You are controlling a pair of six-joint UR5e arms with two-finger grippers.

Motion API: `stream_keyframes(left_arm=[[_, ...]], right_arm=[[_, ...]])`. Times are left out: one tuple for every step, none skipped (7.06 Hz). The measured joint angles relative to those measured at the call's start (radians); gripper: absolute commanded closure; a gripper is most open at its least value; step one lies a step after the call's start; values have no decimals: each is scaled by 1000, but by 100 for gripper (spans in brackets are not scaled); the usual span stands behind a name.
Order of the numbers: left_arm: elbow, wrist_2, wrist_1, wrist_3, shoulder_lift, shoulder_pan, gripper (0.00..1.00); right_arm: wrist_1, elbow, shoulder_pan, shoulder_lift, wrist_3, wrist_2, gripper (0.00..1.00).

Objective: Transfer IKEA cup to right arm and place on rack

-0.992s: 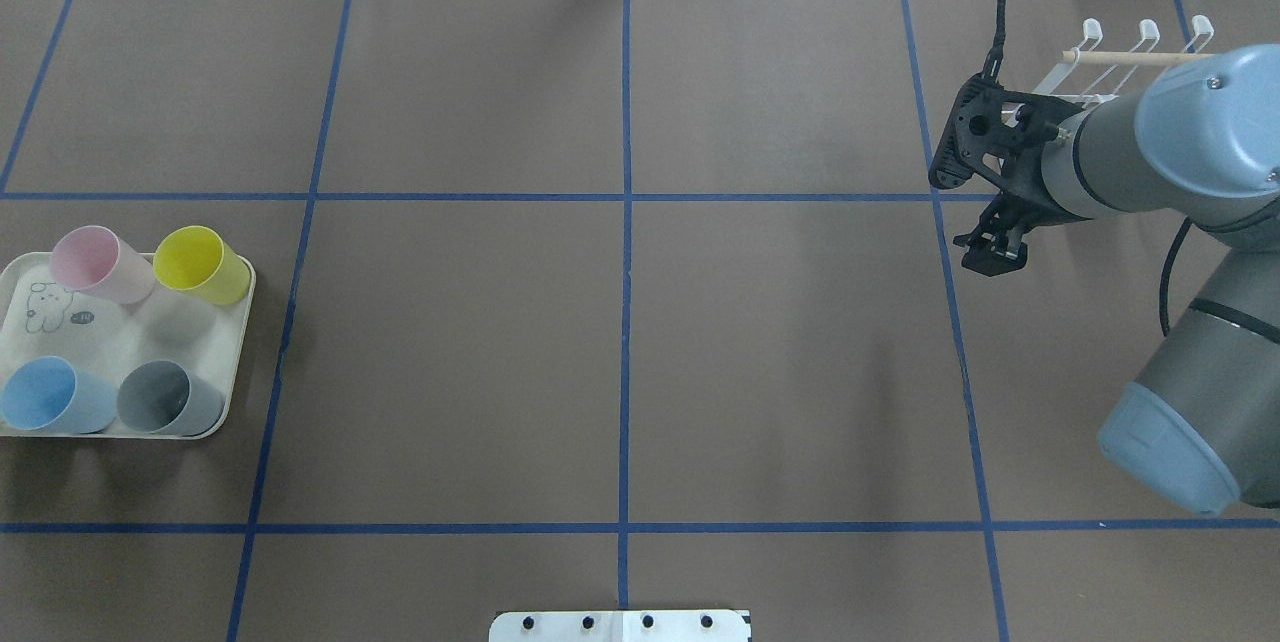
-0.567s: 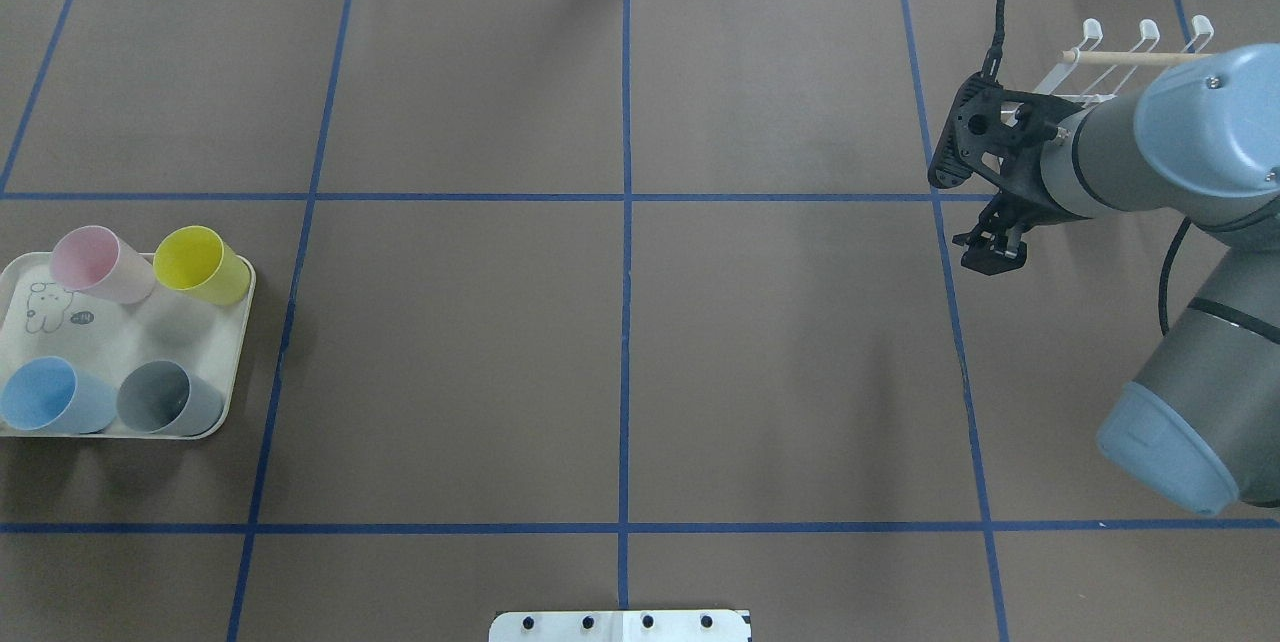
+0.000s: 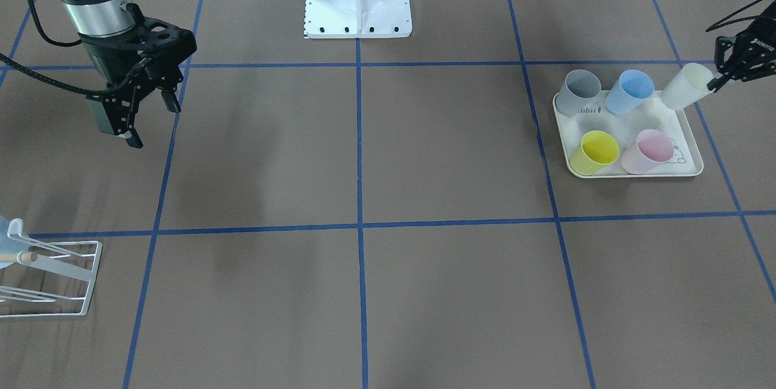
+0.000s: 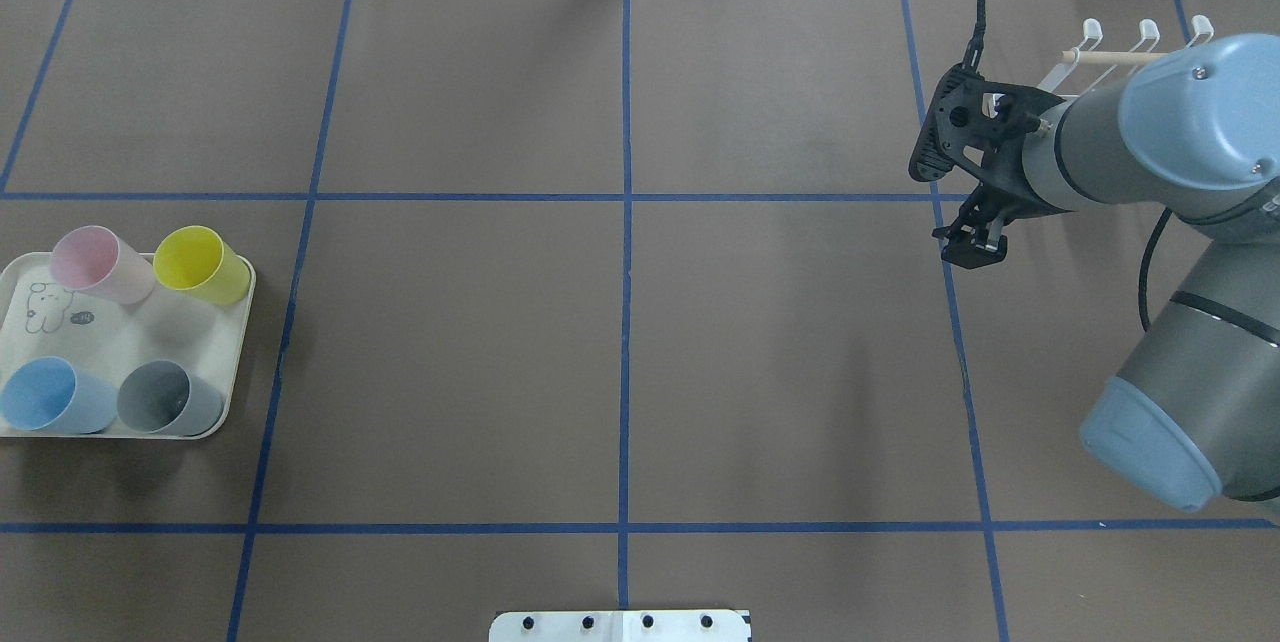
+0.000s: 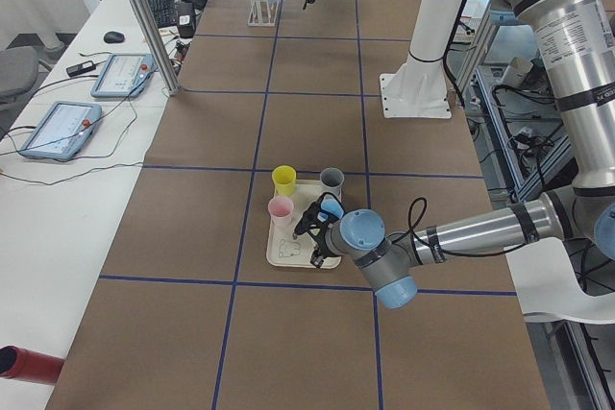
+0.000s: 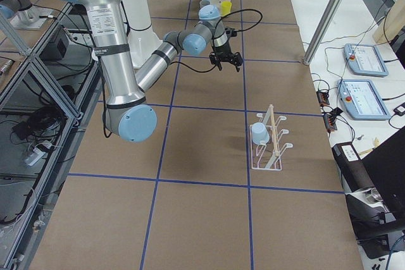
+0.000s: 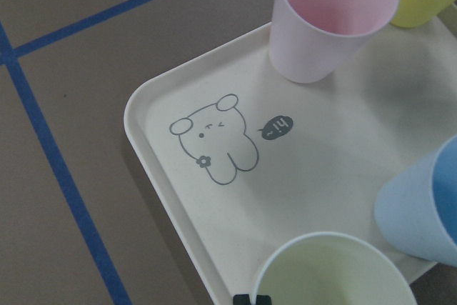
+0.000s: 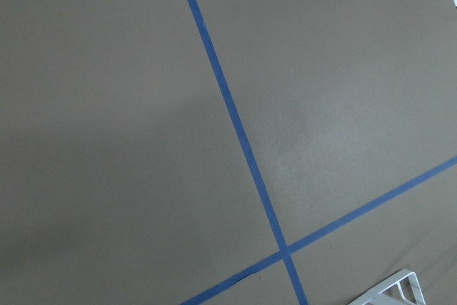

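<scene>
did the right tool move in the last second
Yes. In the overhead view the right tool has shifted slightly left: it now overlaps the blue tape line it sat just right of.

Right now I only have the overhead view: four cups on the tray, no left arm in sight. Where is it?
Observer: The front view shows the left pincer at the tray's corner nearest the robot, shut on a fifth, cream cup.
Operator: Is that cup upright?
Observer: No, it is tilted, rim towards the pincer. I cannot tell whether it is clear of the tray.
Operator: Anything on the rack?
Observer: Yes. The right-side view shows a blue cup on the rack.
</scene>
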Motion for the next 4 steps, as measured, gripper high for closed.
stream_keyframes(left_arm=[[-63, -15, 81, -3, -6, -64, 100], [-173, -21, 208, -6, -9, -113, 100], [-313, -23, 360, -25, -9, -139, 100], [-440, -27, 478, -102, -13, -149, 100]], right_arm=[[55, -14, -18, 11, 23, 2, 0], [154, -42, -45, 14, 80, 3, 0], [298, -83, -88, 15, 165, 3, 0], [443, -124, -137, 15, 246, 0, 0]])
